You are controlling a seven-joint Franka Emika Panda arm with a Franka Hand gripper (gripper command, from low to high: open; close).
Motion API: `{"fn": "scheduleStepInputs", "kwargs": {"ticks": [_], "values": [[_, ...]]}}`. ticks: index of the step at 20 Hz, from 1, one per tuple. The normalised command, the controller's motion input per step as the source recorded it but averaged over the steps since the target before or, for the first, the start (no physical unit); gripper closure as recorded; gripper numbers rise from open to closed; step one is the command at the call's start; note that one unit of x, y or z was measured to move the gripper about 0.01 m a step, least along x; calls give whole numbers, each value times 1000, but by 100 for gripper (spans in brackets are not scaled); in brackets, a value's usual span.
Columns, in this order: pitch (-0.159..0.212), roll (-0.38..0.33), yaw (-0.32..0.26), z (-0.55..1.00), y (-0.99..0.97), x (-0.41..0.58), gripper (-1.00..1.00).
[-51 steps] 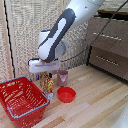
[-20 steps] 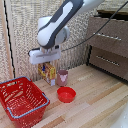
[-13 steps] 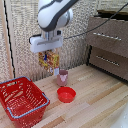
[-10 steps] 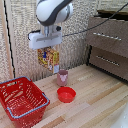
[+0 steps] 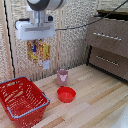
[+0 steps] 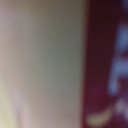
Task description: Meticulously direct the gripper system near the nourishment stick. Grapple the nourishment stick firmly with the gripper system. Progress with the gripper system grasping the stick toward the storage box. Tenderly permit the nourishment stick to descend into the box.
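The gripper [image 5: 38,42] is clamping the snack packet [image 5: 38,51], apparently hanging high above the floor, beyond the red basket [image 5: 22,99].

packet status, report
Claw shut on packet, held high. Basket below, toward exterior view's left. Cup and bowl off to the side.

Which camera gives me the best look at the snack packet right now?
The exterior view. There the snack packet hangs whole under the gripper, lifted high beyond the red basket. The wrist view shows only a blurred dark red and pale close-up, too soft to identify.
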Motion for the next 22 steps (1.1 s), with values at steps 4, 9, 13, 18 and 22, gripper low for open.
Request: {"fn": "scheduleStepInputs", "kwargs": {"ticks": [4,9,13,18,22], "values": [[19,0,0,35,834,-24,100],[18,0,21,-273,575,0,100],[2,0,44,-367,453,0,100],[0,0,63,-391,322,0,100],[0,-1,45,-380,354,-11,100]]}}
